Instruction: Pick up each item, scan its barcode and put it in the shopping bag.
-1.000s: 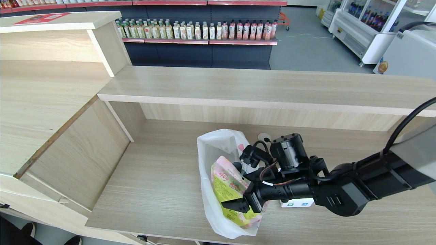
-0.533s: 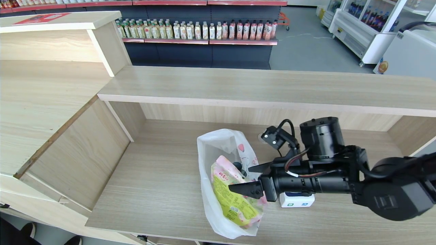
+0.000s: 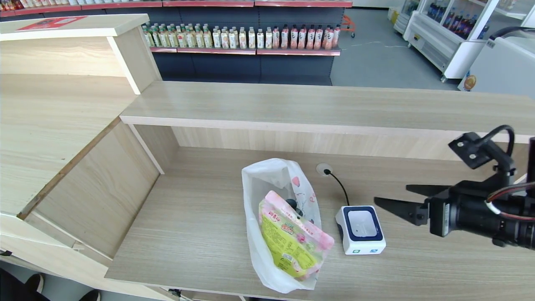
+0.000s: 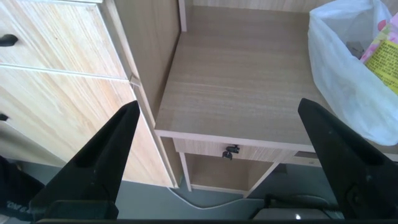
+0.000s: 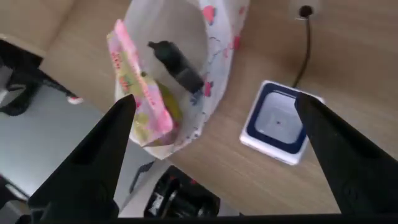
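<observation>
A white shopping bag with pink prints stands on the lower counter. A green and pink snack packet leans inside it, partly sticking out, beside a dark item. The white and blue barcode scanner sits just right of the bag, its cable running to a hole in the counter. My right gripper hovers open and empty, right of the scanner and above the counter. My left gripper hangs open and empty off the counter's near left edge, with the bag off to one side.
A raised wooden ledge runs behind the lower counter, and a side panel walls its left end. Drawers sit below the counter on the left. Store shelves with bottles stand far behind.
My right gripper has moved away from the snack packet in the bag and drawn back to the right, uncovering the scanner. The packet still leans in the bag.
</observation>
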Available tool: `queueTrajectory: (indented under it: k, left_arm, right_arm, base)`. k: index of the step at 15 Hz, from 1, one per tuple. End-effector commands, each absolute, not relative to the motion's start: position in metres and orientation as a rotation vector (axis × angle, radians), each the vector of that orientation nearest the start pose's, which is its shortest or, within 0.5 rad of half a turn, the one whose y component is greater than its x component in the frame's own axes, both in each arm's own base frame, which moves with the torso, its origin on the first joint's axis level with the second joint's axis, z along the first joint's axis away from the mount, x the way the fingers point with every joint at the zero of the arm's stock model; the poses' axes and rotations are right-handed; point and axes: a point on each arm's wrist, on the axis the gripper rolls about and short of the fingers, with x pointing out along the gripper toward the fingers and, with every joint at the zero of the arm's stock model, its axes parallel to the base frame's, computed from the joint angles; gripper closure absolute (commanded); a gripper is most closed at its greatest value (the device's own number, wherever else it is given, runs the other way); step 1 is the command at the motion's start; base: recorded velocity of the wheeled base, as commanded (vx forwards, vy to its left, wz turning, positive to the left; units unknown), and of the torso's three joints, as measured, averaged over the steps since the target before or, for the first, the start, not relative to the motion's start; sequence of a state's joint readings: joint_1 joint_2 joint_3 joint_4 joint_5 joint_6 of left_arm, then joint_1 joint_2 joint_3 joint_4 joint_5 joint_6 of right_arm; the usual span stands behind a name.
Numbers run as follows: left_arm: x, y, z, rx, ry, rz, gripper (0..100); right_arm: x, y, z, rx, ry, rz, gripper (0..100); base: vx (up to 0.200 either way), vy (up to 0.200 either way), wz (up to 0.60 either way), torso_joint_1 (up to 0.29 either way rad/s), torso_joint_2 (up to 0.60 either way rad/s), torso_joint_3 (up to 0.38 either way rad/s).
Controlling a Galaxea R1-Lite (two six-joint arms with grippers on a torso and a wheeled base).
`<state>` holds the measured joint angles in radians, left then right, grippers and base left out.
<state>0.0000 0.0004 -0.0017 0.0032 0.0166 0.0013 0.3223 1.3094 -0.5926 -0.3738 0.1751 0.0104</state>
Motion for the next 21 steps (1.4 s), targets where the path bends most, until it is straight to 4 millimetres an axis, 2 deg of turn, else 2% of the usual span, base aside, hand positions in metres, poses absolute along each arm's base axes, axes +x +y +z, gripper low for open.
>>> queueTrajectory:
  k: [1, 4, 5, 8, 10, 13, 15, 19, 21]
  left_arm:
    - [-0.023, 0.000, 0.076, 0.002, 0.002, 0.017, 0]
    - [-0.023, 0.000, 0.076, 0.002, 0.002, 0.017, 0]
    - [-0.023, 0.000, 0.076, 0.002, 0.002, 0.017, 0]
    - [-0.023, 0.000, 0.076, 0.002, 0.002, 0.017, 0]
    - [-0.023, 0.000, 0.076, 0.002, 0.002, 0.017, 0]
    - [-0.023, 0.000, 0.076, 0.002, 0.002, 0.017, 0]
    - [-0.023, 0.000, 0.076, 0.002, 0.002, 0.017, 0]
    - [-0.023, 0.000, 0.076, 0.002, 0.002, 0.017, 0]
    - [-0.023, 0.000, 0.076, 0.002, 0.002, 0.017, 0]
  right_arm:
    - [0.153, 0.031, 0.214, -0.068, 0.257, 0.207, 0]
    - [0.103, 0.008, 0.180, -0.051, 0.267, 0.055, 0]
    - [0.074, 0.005, 0.159, -0.049, 0.252, 0.039, 0]
    - [0.031, 0.000, 0.116, -0.053, 0.195, -0.030, 0]
    - [0.010, -0.002, 0.100, -0.051, 0.140, -0.037, 0]
    - [-0.015, -0.002, 0.080, -0.045, 0.088, -0.084, 0]
    - [-0.022, -0.002, 0.080, -0.056, 0.010, -0.090, 0]
    - [-0.023, -0.002, 0.081, -0.039, -0.055, -0.081, 0]
    - [-0.023, -0.001, 0.079, 0.006, -0.032, -0.060, 0]
  base:
    - [0.000, 0.000, 0.00, 0.000, 0.00, 0.000]
    - [0.000, 0.000, 0.00, 0.000, 0.00, 0.000]
    - [0.000, 0.000, 0.00, 0.000, 0.00, 0.000]
    - [0.000, 0.000, 0.00, 0.000, 0.00, 0.000]
    - [0.000, 0.000, 0.00, 0.000, 0.00, 0.000]
    - [0.000, 0.000, 0.00, 0.000, 0.00, 0.000]
    - [0.000, 0.000, 0.00, 0.000, 0.00, 0.000]
    - [0.000, 0.000, 0.00, 0.000, 0.00, 0.000]
    - [0.000, 0.000, 0.00, 0.000, 0.00, 0.000]
